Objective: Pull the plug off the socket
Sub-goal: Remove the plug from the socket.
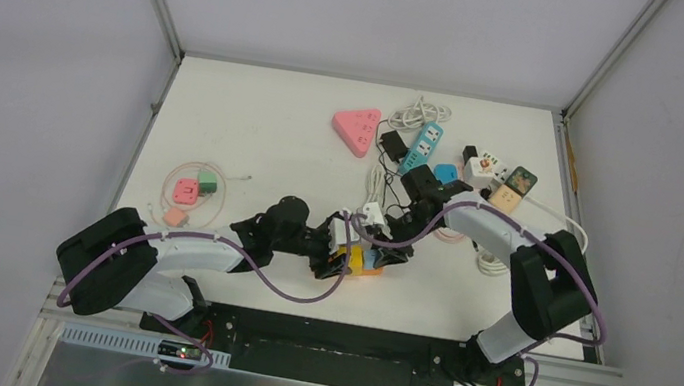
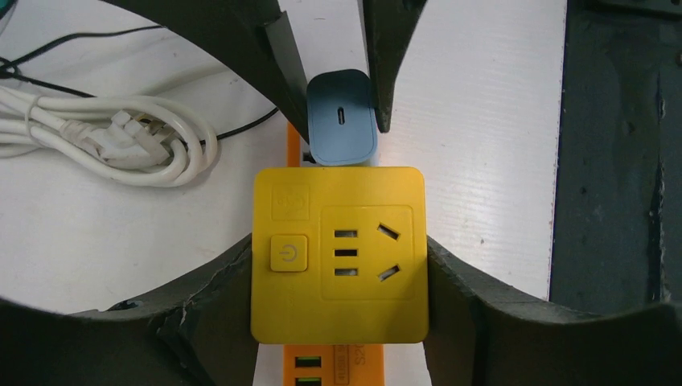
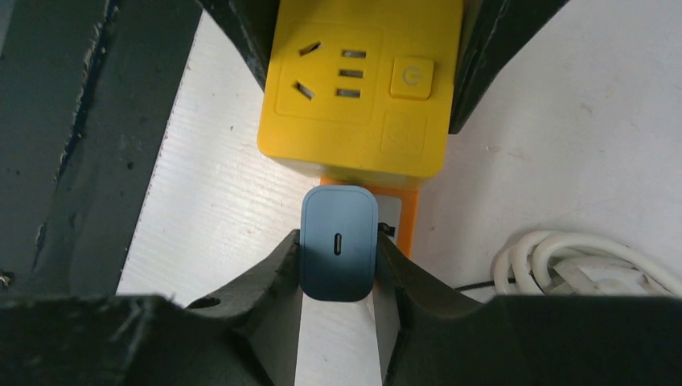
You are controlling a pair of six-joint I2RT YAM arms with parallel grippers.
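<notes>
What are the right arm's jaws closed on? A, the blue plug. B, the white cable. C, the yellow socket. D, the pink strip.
A: the right wrist view shows the jaws pressing both sides of the blue plug, with the yellow socket beyond them.

Top external view: mounted high above and behind the arm bases, facing down and forward over the whole desk (image 1: 254, 140) — the widest, most distant view. Left wrist view: very near, looking straight down on the yellow socket block (image 2: 338, 253), with the left claw (image 2: 338, 269) framing the lower edge. Right wrist view: equally near but aimed from the opposite side — the block appears turned end for end, the right claw (image 3: 338, 257) below. Both wrist views share the block, blue plug (image 3: 338, 244), orange strip (image 3: 406, 205) and white cable coil (image 2: 121, 141).
</notes>
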